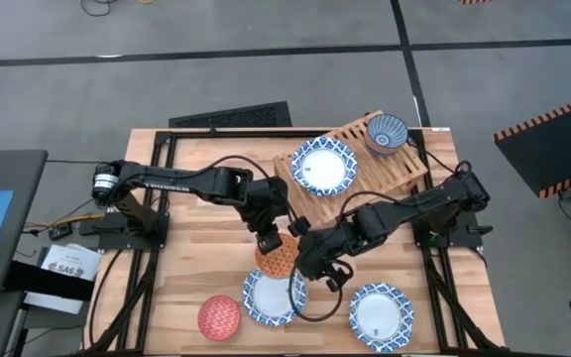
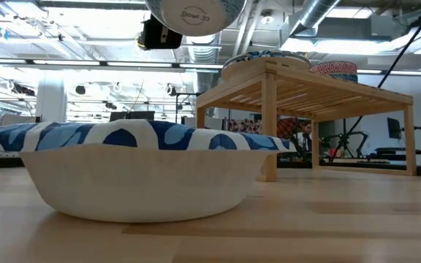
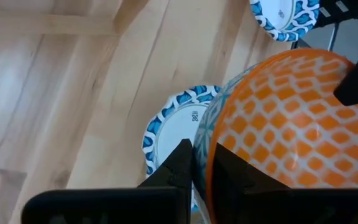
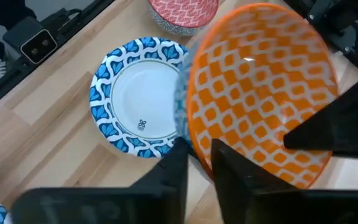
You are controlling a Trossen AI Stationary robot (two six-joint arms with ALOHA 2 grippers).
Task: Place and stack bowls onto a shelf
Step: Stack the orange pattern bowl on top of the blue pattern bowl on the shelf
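Observation:
An orange bowl with a white lattice pattern (image 1: pixel 278 256) is held in the air between both grippers, above a blue-and-white bowl (image 1: pixel 269 297) on the table. My left gripper (image 1: pixel 268 241) is shut on its far-left rim. My right gripper (image 1: pixel 308 260) is closing on its right rim. The low view shows the bowl's underside (image 2: pixel 196 14) high above the table. The slatted wooden shelf (image 1: pixel 404 171) stands at the far right. It carries a blue-and-white bowl (image 1: pixel 322 166) and a small blue-grey bowl (image 1: pixel 386 132). My left gripper grips the orange bowl's rim (image 3: pixel 205 149), one finger (image 3: pixel 232 171) inside the bowl and one (image 3: pixel 180 165) outside. The fingers point down from above. The bowl is lifted clear of the table and tilted. My right gripper is closing on the orange bowl's rim (image 4: pixel 194 146) on the side opposite my left gripper, one finger (image 4: pixel 232 168) inside and one (image 4: pixel 174 169) outside. The fingers come from above, slanting from the table's right. The bowl is clear of the table.
A red patterned bowl (image 1: pixel 219 317) sits at the near left and another blue-and-white bowl (image 1: pixel 381 313) at the near right. Bare wood lies at the table's left. The shelf's legs (image 2: pixel 269 124) stand on the table at the far right.

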